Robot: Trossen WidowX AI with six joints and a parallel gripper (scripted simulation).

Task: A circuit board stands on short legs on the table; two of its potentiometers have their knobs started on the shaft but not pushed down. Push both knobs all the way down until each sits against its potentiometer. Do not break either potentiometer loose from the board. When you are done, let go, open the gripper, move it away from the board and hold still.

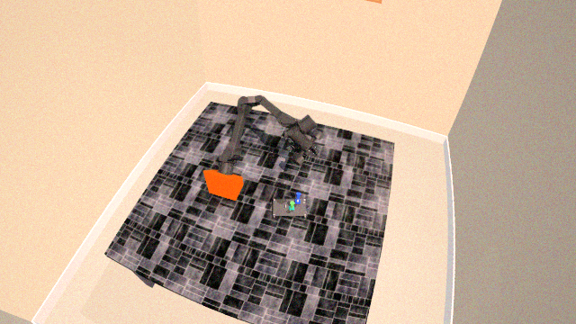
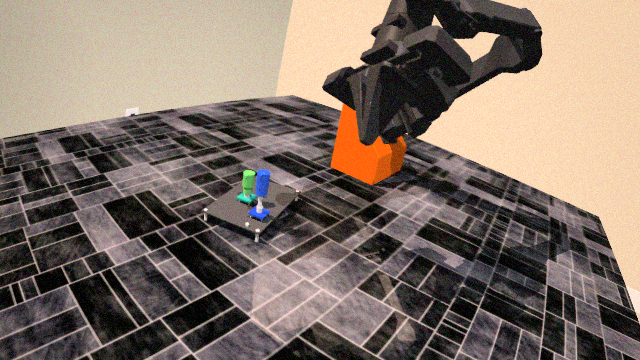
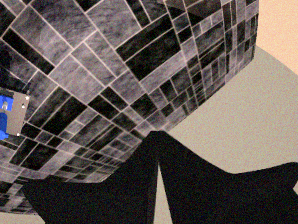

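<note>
The circuit board [image 1: 280,212] [image 2: 227,212] [image 3: 19,112] stands on short legs. A blue knob [image 2: 262,183] [image 3: 3,124] stands upright above the blue potentiometer [image 2: 259,214], with a clear length of pale shaft showing between them. A green knob [image 2: 248,180] [image 1: 292,203] stands above the teal potentiometer [image 2: 246,199], with a shorter bit of pale shaft showing. My gripper [image 3: 157,137] [image 2: 368,143] is shut and empty, its tips together. It hangs in the air well away from the board, on the arm's far side in the top view, and touches neither knob. The wrist view cuts off most of the board.
An orange block [image 1: 223,185] [image 2: 348,150] sits at the arm's base, off to one side of the board. The patterned table top [image 1: 202,252] [image 2: 165,310] runs under everything. A pale low wall [image 1: 450,189] surrounds the table.
</note>
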